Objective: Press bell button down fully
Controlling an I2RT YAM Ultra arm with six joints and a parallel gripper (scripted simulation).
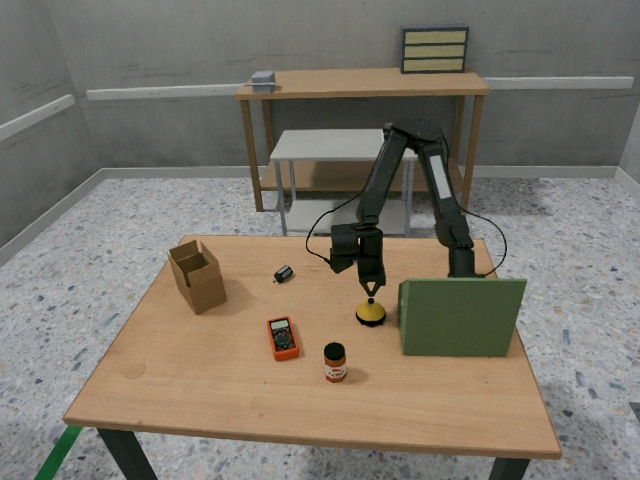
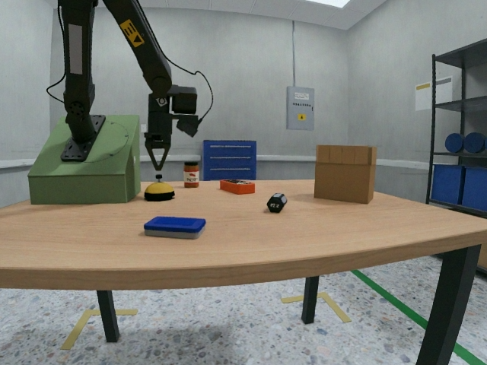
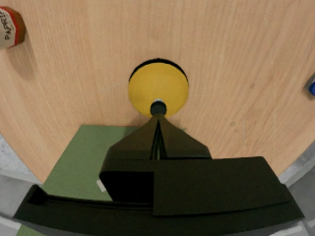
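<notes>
The bell [image 1: 370, 312] is a yellow dome on a black base with a small dark button [image 1: 370, 300] on top. It stands on the wooden table just left of the green arm base. It also shows in the exterior view [image 2: 158, 191] and in the wrist view [image 3: 157, 88]. My gripper [image 1: 371, 290] is shut and empty, pointing straight down. Its closed tips sit directly over the button [image 2: 158, 176], right above it with a very small gap or just touching; I cannot tell which. In the wrist view the tips [image 3: 157, 118] meet the button [image 3: 157, 106].
The green arm base [image 1: 457, 316] stands close to the right of the bell. A spice jar [image 1: 334, 362], an orange multimeter [image 1: 282, 337], a small black object [image 1: 282, 273] and an open cardboard box [image 1: 196, 276] lie to the left. A blue-topped flat block [image 2: 174, 226] lies on the far side.
</notes>
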